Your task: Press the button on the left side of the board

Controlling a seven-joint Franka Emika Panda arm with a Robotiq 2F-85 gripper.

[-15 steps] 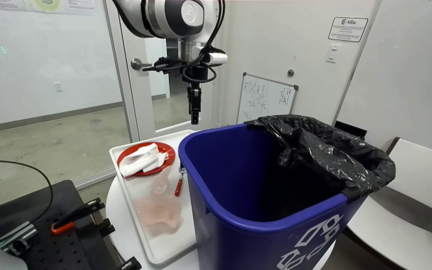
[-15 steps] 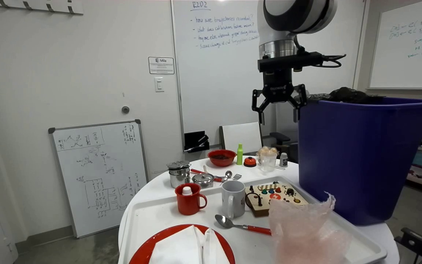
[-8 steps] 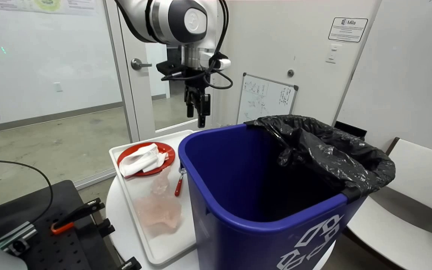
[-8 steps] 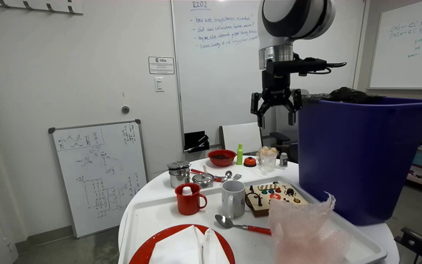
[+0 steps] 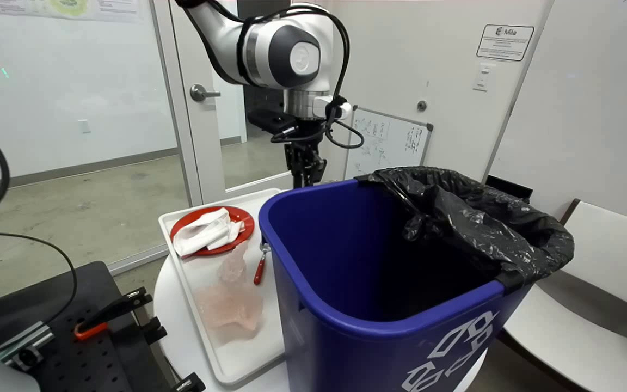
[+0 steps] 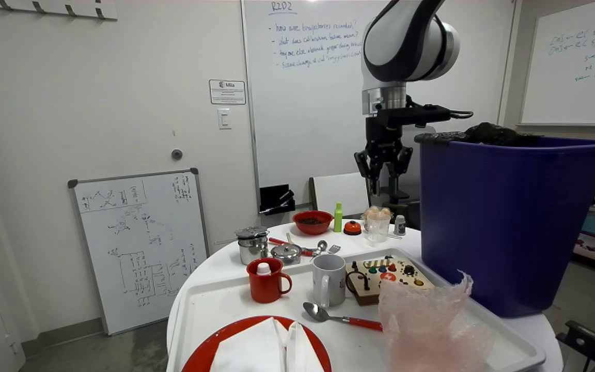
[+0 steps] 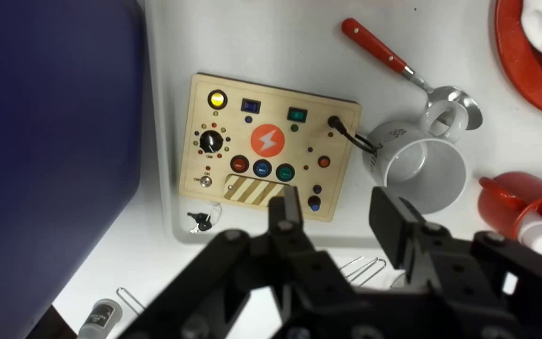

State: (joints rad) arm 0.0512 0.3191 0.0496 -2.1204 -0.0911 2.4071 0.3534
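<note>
Board (image 7: 306, 141): light wood panel with buttons, switches and a knob (image 7: 211, 141). Lies flat on the white tray (image 6: 220, 299), grey mug (image 6: 331, 276) just beside it, blue bin (image 6: 504, 217) standing near on the opposite side. Yellow button (image 7: 217, 99) is in the upper left corner in the wrist view, showing bright.

Pose: arm (image 6: 406, 51) enters from the top in an exterior view, last link about vertical, gripper (image 6: 385, 191) aimed straight down. Tips hang in mid-air, well above tray and board, lower in frame than the bin's top. In an exterior view the arm (image 5: 270, 54) comes in from upper left, bends over at the wrist and drops behind the bin, whose rim hides the finger ends.

Claw: part open. Fingers (image 7: 292, 205) apart, clear gap between them, tips roughly parallel.

Wrist view: gripper comes in from the bottom. One finger overlaps the board's edge plus the end of the striped strip (image 7: 252, 190); its partner overlaps the mug's lip. That's line of sight only. Yellow button is well apart from both fingers, past the knob.
</note>
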